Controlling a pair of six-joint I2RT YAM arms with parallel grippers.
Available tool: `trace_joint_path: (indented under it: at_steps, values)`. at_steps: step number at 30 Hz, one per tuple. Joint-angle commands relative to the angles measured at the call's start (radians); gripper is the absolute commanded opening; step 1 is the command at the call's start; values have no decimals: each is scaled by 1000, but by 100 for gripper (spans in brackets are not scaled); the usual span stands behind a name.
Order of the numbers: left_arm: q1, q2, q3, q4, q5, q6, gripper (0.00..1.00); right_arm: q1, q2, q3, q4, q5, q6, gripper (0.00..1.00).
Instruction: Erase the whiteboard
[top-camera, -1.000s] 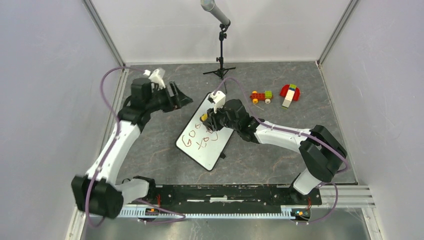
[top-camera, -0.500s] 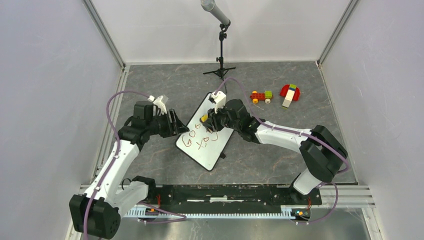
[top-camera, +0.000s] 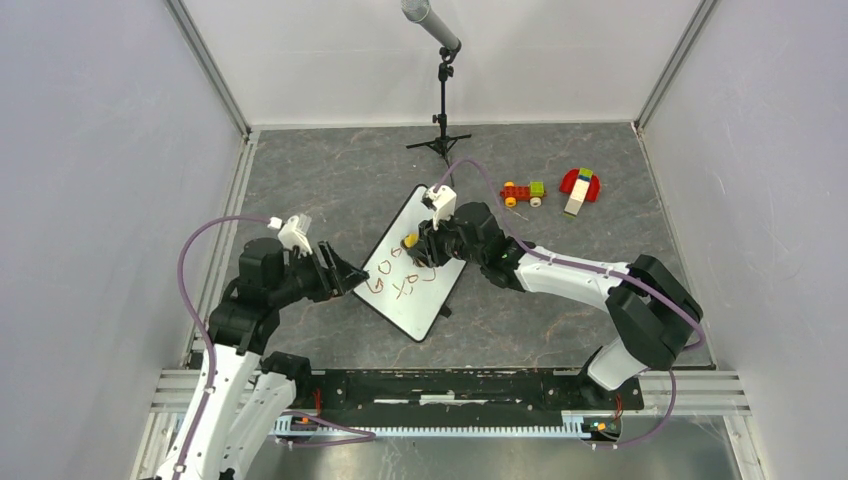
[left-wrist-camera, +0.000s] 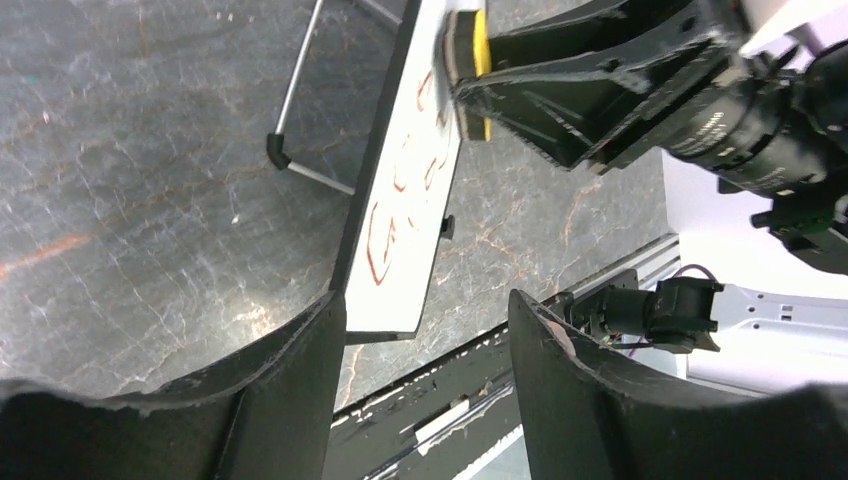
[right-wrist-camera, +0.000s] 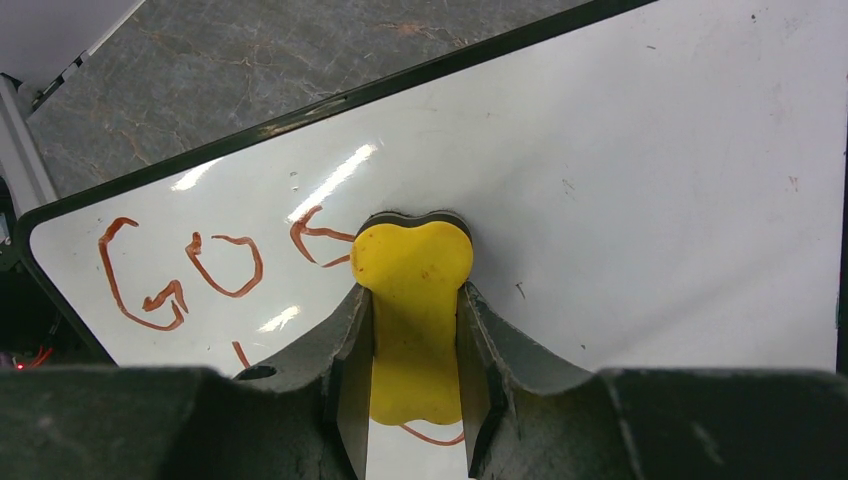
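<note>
The right claw (right-wrist-camera: 415, 300) is closed on a yellow eraser (right-wrist-camera: 412, 270), one finger on each flat side, and the eraser's dark-edged tip rests on the whiteboard (right-wrist-camera: 650, 150) directly beneath this claw. The red handwriting (right-wrist-camera: 180, 280) starts right at the eraser's tip and runs off to the left of the claw in its own wrist view. One more red stroke shows below the eraser, between the fingers. The board surface ahead of this claw and to its right is bare white with a few faint specks. The board stands propped at a slant on the grey marbled bench (top-camera: 330, 190), skewed to the bench edges. The left claw (left-wrist-camera: 425, 300) is open, fingers spread wide, and in its wrist view the board's near corner sits in the gap between them. Whether either finger touches the frame cannot be told. Beyond the right claw and off to its right, well apart from the board, lie a red toy car (top-camera: 522, 192) and a red block toy (top-camera: 579, 185). A microphone stand (top-camera: 441, 100) stands past the board's far corner.
</note>
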Motion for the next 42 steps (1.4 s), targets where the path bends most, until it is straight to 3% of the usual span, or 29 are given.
trace_joint_path:
  at_steps: [1, 4, 6, 9, 15, 24, 32, 38, 42]
  values:
    - [-1, -9, -54, -39, -7, -86, 66, 8, -34, -6, 37, -19, 12, 28]
    - [-1, -35, -55, -76, -72, -103, 80, 9, -44, -19, 43, -22, 17, 28]
    - [-1, -52, -68, -76, -85, -107, 81, 11, -50, -28, 49, -23, 20, 28]
    - [-1, -48, -99, -43, -48, -120, 73, 12, -51, -29, 47, -20, 17, 28]
    - [-1, -41, -99, 14, -4, -118, 48, 12, -55, -24, 46, -26, 13, 29]
    - [-1, 45, -99, 82, 63, -84, 35, 11, -33, 79, -58, 101, -117, 30]
    - [-1, 70, -158, 199, 75, -93, 22, 24, 35, 127, 8, 31, -96, 33]
    - [-1, 99, -161, 254, 116, -86, 12, 26, 64, 139, -19, 0, -128, 64]
    - [-1, 109, -152, 230, 96, -76, 12, 26, 25, 120, -20, 24, -147, 81]
